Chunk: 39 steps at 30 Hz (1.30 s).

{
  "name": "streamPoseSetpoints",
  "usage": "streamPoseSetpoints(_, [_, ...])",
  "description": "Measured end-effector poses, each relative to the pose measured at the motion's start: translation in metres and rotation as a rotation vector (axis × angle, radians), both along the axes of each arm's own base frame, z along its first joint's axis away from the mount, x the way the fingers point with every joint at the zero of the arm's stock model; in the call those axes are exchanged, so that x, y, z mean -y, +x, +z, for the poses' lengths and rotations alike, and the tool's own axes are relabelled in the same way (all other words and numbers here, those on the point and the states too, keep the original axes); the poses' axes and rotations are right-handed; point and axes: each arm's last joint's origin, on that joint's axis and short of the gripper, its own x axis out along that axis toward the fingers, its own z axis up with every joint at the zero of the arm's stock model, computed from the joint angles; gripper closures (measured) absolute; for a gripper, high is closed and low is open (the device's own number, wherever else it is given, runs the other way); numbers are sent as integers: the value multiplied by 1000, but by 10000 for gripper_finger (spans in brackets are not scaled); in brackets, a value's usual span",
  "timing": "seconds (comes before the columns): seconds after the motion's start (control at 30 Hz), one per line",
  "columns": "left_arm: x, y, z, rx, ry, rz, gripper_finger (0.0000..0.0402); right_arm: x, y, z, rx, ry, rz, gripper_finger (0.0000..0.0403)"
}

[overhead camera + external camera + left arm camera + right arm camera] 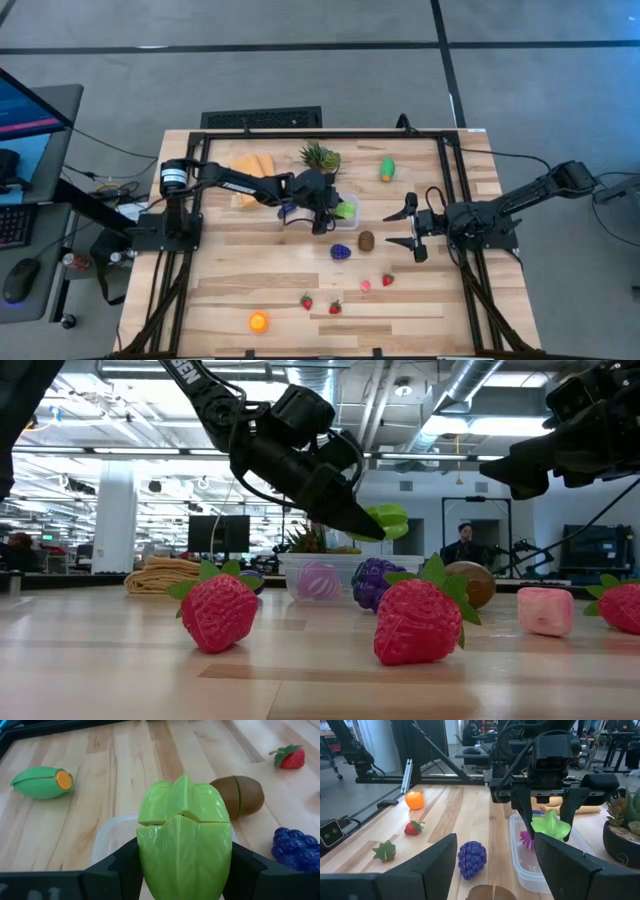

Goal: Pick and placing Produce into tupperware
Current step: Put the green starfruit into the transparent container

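Closest to us in the low view, two red strawberries point(218, 610) sit on the wooden counter point(320, 680), with a pink block point(545, 610) off to one side. A small orange fruit point(259, 321) lies alone near the counter's front edge.

A bit farther in we see the purple grapes point(341, 251) and a brown kiwi point(366, 240) just beside them.

Next comes the right gripper point(412, 229). It hangs above the counter, near the kiwi, and its jaws stand apart with nothing between them.

Then we come to the left gripper point(338, 212), which is the one at work. Its jaws are clamped on a light green star fruit point(184, 835). One dark finger point(125, 865) presses on each side of the fruit. The gripper holds the fruit up in the air, right over the tupperware point(530, 865). The fruit is not down in the box; it floats just above it.

The tupperware is a clear box in the middle of the counter. We see one purple ridged toy point(318, 580) inside it.

Farther back lie a green corn with an orange end point(42, 781), a folded yellow cloth point(250, 170) and a spiky green plant in a pot point(320, 156).

Beyond the counter, in the room, a person point(462, 545) sits at a desk.
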Motion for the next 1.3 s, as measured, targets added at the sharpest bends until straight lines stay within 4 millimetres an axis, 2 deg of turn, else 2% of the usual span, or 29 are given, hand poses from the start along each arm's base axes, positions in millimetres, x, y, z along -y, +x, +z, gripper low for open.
streamPoseSetpoints(0.63, [3,1,2,20,-33,-54,209,0,0,0,0,6,-1,143])
streamPoseSetpoints(0.9, [6,2,-16,-29,-46,-63,209,0,0,0,2,6,-1,143])
streamPoseSetpoints(1.3, [3,4,-16,-21,-3,-17,209,0,0,-1,-7,3,0,143])
